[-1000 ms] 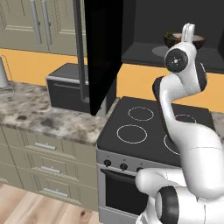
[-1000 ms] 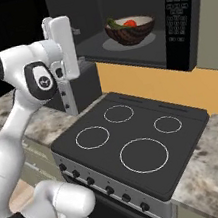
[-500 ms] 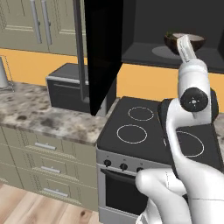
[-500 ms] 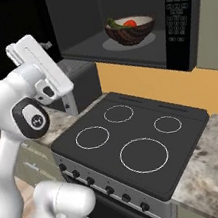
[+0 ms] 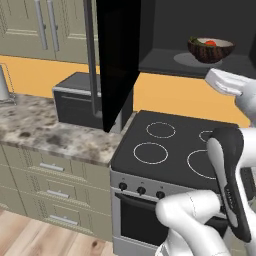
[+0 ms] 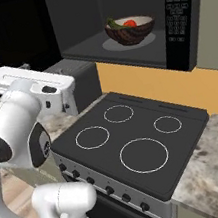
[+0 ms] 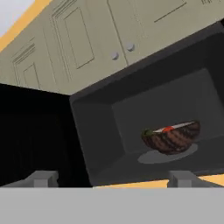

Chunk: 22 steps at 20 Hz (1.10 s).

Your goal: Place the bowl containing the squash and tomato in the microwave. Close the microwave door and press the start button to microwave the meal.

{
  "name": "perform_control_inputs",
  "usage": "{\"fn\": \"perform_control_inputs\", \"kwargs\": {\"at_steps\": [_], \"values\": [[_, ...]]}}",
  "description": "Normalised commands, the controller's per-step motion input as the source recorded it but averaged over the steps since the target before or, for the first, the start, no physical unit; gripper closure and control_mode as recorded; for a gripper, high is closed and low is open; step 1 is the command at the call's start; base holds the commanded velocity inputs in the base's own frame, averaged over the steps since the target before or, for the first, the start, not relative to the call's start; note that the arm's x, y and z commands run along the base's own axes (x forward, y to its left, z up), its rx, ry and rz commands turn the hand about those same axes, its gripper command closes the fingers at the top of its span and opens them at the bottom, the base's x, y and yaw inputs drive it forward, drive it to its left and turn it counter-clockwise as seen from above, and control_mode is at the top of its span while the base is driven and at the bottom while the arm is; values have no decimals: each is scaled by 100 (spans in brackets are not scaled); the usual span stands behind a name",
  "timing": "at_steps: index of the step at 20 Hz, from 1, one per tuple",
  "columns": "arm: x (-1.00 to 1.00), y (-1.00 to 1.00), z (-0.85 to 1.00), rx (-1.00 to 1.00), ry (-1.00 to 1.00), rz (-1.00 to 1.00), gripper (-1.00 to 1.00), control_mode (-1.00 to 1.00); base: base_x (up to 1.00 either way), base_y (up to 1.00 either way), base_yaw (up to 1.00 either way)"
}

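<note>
You have the microwave (image 6: 132,25) open ahead of and above the jaws, its dark cavity facing the hand camera; the jaws sit outside the opening and below its floor edge. The microwave door (image 5: 117,60) is swung fully out, standing edge-on to the left of the jaws as the hand view frames it, a tall black panel with its thin grey bar handle (image 5: 90,55) along the outer edge. Beneath the cavity you see the black stove (image 6: 132,140) with four ring burners and a row of knobs on its front. A smaller grey-topped oven box (image 5: 75,100) sits on the speckled counter (image 5: 45,135) behind the open door. Beige wall cabinets (image 7: 100,39) run above the microwave. The control panel (image 6: 177,17) is on the right side of the microwave front, beyond the cavity from the door. The gripper (image 7: 113,178) is empty, its two fingertips (image 7: 43,178) spread wide apart and touching nothing. The bowl (image 7: 171,137) rests on the round turntable inside the cavity, ahead of the jaws, up and toward the right fingertip, well apart from both tips. Inside the bowl you can see the squash (image 6: 114,23) at one rim and the tomato (image 6: 129,24) just beside it, nearer the middle.
</note>
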Motion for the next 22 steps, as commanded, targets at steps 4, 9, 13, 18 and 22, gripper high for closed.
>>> {"fn": "perform_control_inputs", "kwargs": {"at_steps": [4, 9, 13, 18, 22], "values": [[-100, 34, 44, -91, 42, 7, -100, -100, 0, 0, 0], [-89, 53, 37, -90, 41, 0, -100, -100, 0, 0, 0], [-90, 73, 8, -92, 34, 0, -100, -100, 0, 0, 0], [-17, 71, 0, -53, 14, -3, -100, -100, 0, 0, 0], [3, 61, -14, -24, 2, -5, -100, -100, 0, 0, 0]]}}
